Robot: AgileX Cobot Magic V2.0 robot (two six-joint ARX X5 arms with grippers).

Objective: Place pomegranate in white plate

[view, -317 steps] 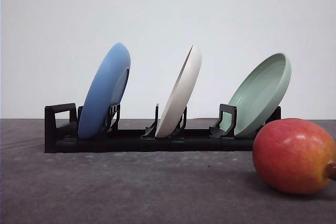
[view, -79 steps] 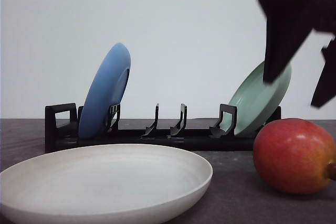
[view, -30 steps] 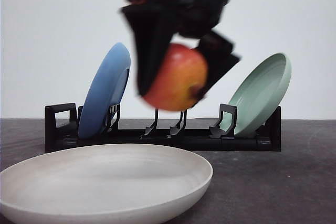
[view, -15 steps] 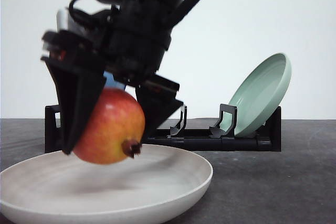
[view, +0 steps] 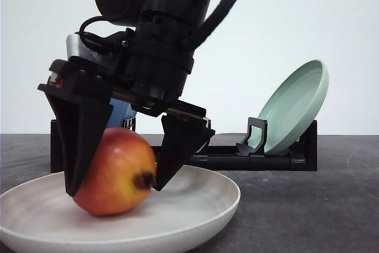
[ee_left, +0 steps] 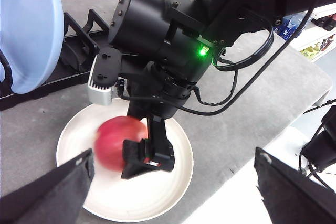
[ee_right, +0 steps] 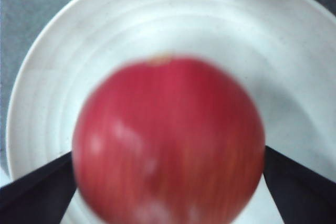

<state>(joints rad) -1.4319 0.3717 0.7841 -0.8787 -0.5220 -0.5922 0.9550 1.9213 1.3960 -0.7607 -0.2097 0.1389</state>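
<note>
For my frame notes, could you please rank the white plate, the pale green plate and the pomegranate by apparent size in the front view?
1. white plate, nearest the camera, which exaggerates it
2. pale green plate, farther back in the rack
3. pomegranate

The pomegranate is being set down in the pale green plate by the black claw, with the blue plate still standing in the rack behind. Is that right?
Not quite: the pomegranate is going into the white plate lying flat on the table, as the front view shows. The pale green plate stands tilted in the rack. The rest holds: the right gripper is around the fruit, and the blue plate stands in the rack.
</note>
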